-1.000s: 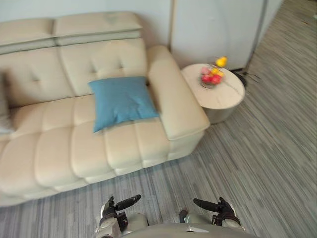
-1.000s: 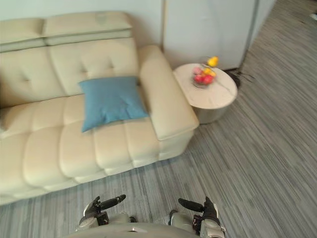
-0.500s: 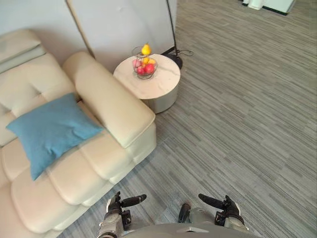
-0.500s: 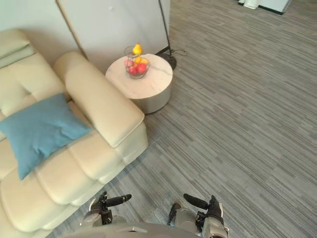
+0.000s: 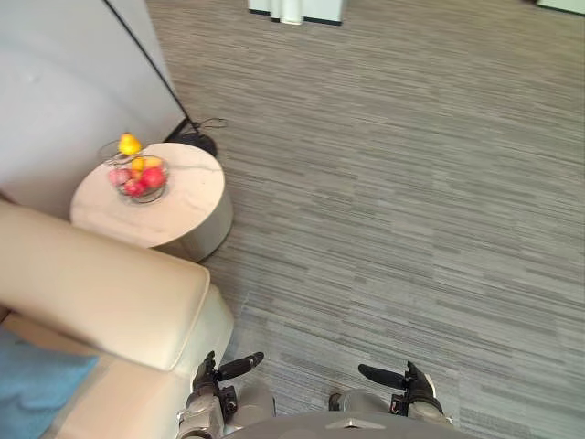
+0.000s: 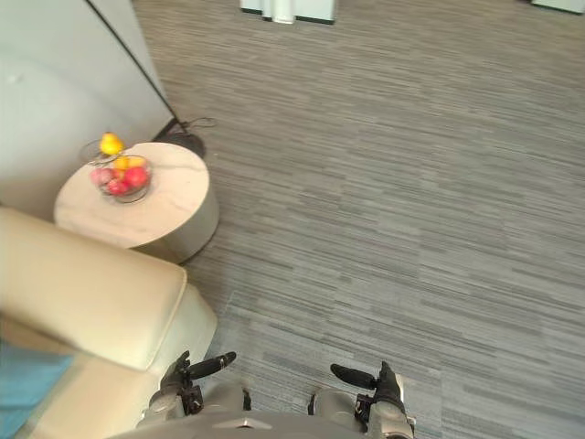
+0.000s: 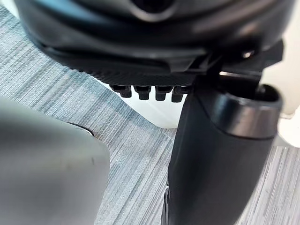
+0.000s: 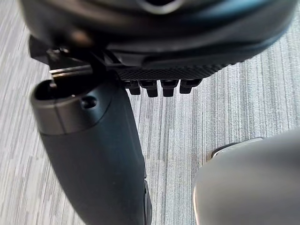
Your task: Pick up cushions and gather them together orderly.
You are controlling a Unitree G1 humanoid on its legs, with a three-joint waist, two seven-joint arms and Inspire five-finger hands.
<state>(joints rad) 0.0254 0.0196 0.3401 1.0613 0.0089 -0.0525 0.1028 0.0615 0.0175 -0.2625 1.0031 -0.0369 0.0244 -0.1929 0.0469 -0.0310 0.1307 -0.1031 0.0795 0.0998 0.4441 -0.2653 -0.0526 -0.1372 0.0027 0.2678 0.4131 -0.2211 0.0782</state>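
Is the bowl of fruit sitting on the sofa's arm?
No. The bowl of fruit is sitting on the round side table, which stands beside the sofa's arm. The left eye view shows it.

The floor (image 5: 411, 183) is grey carpet with fine stripes, lighter and darker. The sofa (image 5: 101, 293) is cream, and the cushion (image 5: 32, 393) on it is blue — plain, with no pattern. The round desk (image 5: 187, 206) is pale beige; the fruit (image 5: 139, 176) on it is red and yellow. The wall (image 5: 64, 73) is light grey. The left robot hand (image 5: 219, 373) and the right robot hand (image 5: 407, 384) are black.
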